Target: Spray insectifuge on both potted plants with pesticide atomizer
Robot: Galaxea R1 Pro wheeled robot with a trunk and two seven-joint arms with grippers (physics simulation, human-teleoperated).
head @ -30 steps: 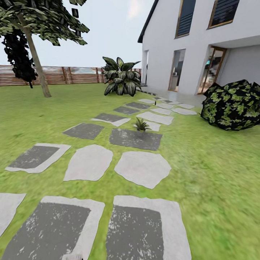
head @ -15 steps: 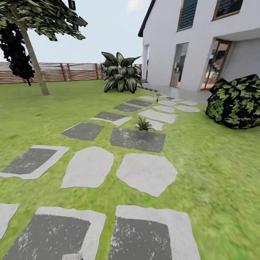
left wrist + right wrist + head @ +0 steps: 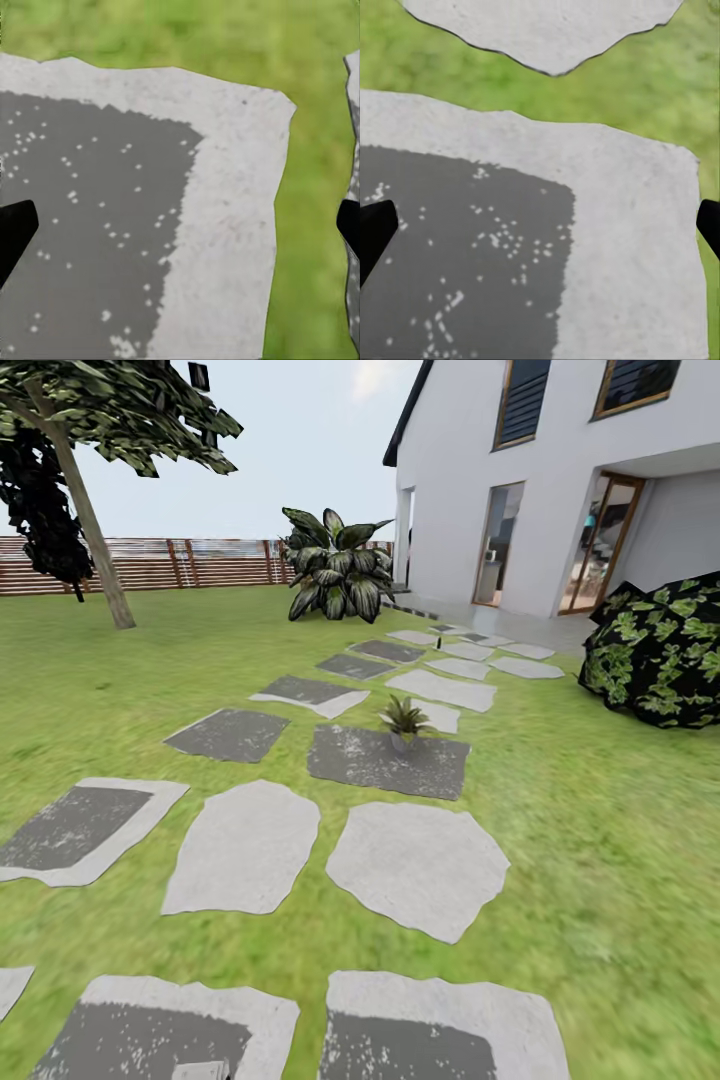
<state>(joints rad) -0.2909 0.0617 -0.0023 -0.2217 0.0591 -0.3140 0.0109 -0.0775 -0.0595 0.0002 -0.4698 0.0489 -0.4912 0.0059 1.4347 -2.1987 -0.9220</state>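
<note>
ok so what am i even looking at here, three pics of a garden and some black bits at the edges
It is a simulated wheeled robot with two arms. The big picture is from its head camera: lawn, grey stepping stones, a small spiky plant on one stone, a wooden fence and a house. The other two come from cameras on each wrist, looking down at paving. The black bits are fingertips of the left gripper and right gripper, spread open and holding nothing.
</note>
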